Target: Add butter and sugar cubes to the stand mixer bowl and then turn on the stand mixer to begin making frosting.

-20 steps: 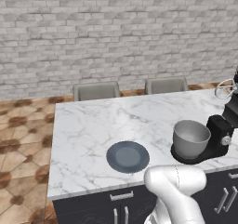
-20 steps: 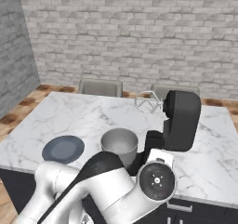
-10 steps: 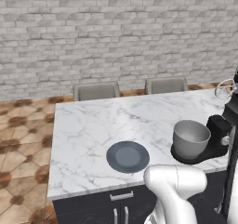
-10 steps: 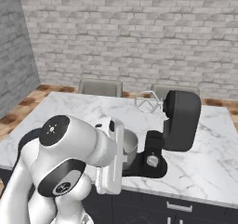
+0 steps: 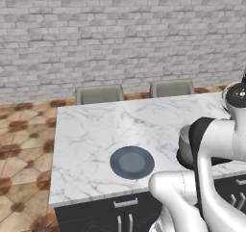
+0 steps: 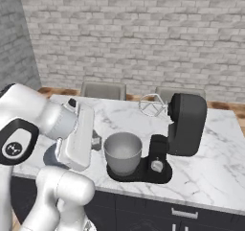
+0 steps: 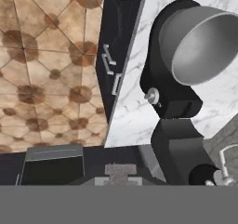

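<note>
A white robot arm stands at a kitchen island, and its claw [image 7: 120,172] is shut tight with nothing between the fingers. The claw points at the base of the stand mixer [image 6: 184,124]. The silver side knob [image 7: 151,96] lies well away from the fingertips, on the far side of the bowl. The stand mixer bowl [image 6: 123,151] sits on the mixer's base nearer to the claw than the knob, off to one side of the claw's line. The mixer's head is tilted back, so the wire whisk [image 6: 152,105] hangs raised, well past the claw and above the bowl. I cannot tell whether butter or sugar lies inside the bowl.

It looks to me as if the step in hand is switching the mixer on. To do that well, the closed fingertips should meet the knob squarely and push it round gently. They should stay off the bowl's rim so the bowl is not knocked from its seat.

A dark round plate [image 5: 132,161] rests on the counter behind the claw, well apart from the mixer. The counter [image 5: 91,130] is white veined marble over dark cabinets. Two grey chairs [image 5: 100,94] stand at the far side of it. Behind them is a pale brick wall [image 5: 120,29], and the floor [image 5: 19,144] is patterned brown tile.
</note>
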